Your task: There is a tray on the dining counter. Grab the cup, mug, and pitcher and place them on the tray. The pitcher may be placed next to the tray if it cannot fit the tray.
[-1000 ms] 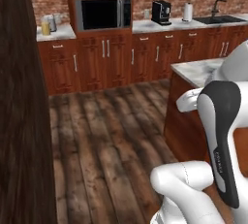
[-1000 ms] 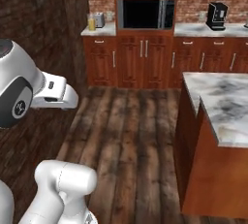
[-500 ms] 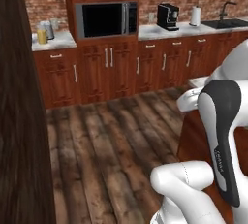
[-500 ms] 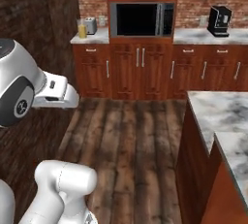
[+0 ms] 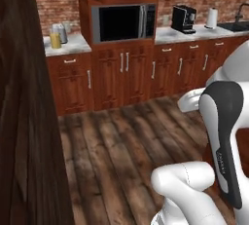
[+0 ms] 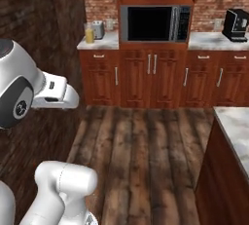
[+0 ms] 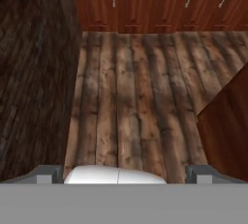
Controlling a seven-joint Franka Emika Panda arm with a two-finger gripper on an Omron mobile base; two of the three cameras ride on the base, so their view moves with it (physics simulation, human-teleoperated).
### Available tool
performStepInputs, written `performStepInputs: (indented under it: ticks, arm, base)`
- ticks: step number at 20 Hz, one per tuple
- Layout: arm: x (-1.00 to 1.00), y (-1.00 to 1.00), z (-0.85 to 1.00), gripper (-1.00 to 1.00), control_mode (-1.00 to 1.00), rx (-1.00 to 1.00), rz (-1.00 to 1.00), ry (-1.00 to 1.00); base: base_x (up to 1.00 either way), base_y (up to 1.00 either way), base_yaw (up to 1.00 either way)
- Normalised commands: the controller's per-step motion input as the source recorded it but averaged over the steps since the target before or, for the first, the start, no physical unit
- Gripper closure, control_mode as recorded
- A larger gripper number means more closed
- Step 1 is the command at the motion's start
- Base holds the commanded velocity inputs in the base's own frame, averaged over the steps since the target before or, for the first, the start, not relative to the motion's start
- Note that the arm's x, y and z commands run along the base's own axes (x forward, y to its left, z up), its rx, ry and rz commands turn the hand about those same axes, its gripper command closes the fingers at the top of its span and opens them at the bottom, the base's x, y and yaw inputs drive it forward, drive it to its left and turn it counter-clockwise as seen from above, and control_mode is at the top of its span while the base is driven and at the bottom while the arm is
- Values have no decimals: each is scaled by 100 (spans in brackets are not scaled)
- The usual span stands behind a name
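The pitcher (image 5: 55,39) is being seen upright on the far counter (image 5: 68,46), left of the microwave (image 5: 124,22), its long axis vertical and its yellow-orange filling showing through the clear wall; in the right base view the same pitcher (image 6: 89,34) is standing just beside a grey toaster (image 6: 98,29). Nearest, the gripper (image 7: 124,173) is being held over the dark plank floor (image 7: 135,102) with its fingers (image 7: 48,174) spread wide and nothing between them. A corner of the marble dining counter (image 6: 236,126) is showing at the right of the right base view. Farther off, red-brown cabinets (image 6: 151,75) are lining the back wall. A black coffee machine (image 5: 184,19) and a white paper roll (image 5: 211,18) are being shown on the counter right of the microwave.
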Motion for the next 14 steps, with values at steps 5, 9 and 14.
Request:
performStepInputs:
  ticks: [5, 9, 14]
  arm:
    - [0, 0, 0, -100, 100, 0, 0, 0]
    - [0, 0, 0, -100, 100, 0, 0, 0]
    - [0, 0, 0, -100, 100, 0, 0, 0]
  base:
    - [96, 28, -2]
    - [95, 0, 0]
    - [82, 0, 0]
